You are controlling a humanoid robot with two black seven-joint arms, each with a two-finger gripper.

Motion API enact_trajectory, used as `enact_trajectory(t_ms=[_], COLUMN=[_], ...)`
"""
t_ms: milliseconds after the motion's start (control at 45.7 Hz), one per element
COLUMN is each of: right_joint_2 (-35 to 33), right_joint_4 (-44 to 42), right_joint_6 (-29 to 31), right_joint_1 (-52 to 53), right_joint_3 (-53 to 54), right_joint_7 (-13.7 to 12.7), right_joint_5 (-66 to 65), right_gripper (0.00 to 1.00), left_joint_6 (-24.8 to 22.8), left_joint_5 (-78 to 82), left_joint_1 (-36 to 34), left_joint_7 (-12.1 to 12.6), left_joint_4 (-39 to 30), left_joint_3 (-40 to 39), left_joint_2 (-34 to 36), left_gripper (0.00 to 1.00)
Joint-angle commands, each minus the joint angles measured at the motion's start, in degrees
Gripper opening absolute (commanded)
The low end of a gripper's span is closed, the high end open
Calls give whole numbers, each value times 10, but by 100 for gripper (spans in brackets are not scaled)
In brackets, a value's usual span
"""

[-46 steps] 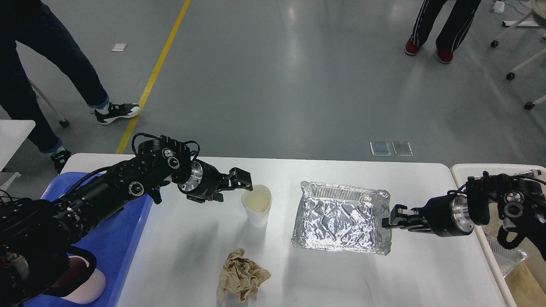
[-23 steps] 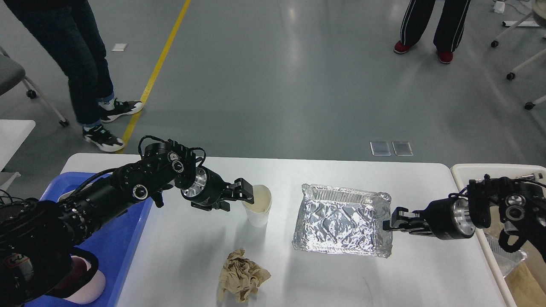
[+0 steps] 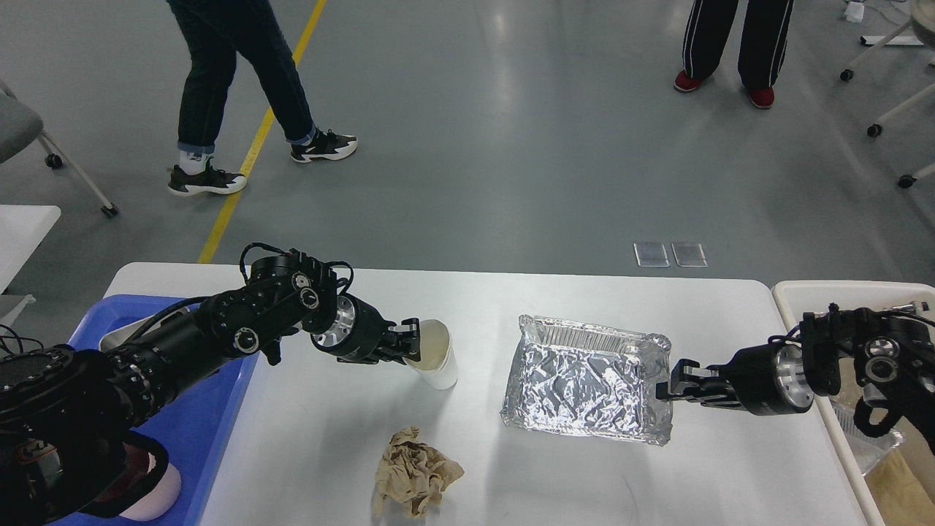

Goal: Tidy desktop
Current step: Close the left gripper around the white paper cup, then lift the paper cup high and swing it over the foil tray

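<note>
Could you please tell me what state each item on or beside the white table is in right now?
White paper cup: tilted, rim gripped by the left gripper, jaws closed.
Crinkled silver foil tray: open, empty, held above the white desktop, right edge pinched by the right gripper.
Beige crumpled paper ball: lying loose, untouched.
Blue plastic tray: at the table's left end.

Left gripper [image 3: 410, 343] grips tilted paper cup [image 3: 436, 358]; right gripper [image 3: 668, 389] grips foil tray [image 3: 584, 380].

A smooth, matt finish is shown by the wide white desktop [image 3: 555, 307]. Crinkled, glossy metal foil is seen on the rectangular silver tray [image 3: 584, 380] (bright glints throughout). The crumpled tan paper wad [image 3: 415, 473] looks rough; the white paper cup [image 3: 434, 354], matt.
</note>
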Motion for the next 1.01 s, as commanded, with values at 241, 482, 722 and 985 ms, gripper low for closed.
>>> enact_trajectory(t_ms=[241, 482, 722, 985], right_joint_2=[0, 0, 2, -2], right_joint_4=[1, 6, 25, 44], right_joint_6=[0, 0, 0, 0], right_joint_1=[0, 0, 2, 1], right_joint_3=[2, 2, -1, -5], right_joint_7=[0, 1, 0, 0], right_joint_5=[0, 4, 5, 24], right_gripper=[0, 0, 0, 0], left_joint_6=[-51, -127, -127, -127], left_joint_5=[5, -11, -69, -115], left_joint_1=[-9, -34, -68, -124], left_joint_7=[1, 1, 35, 36], left_joint_4=[-20, -106, -146, -154], left_joint_3=[-1, -41, -138, -139], left_joint_2=[47, 175, 266, 340], left_gripper=[0, 0, 0, 0])
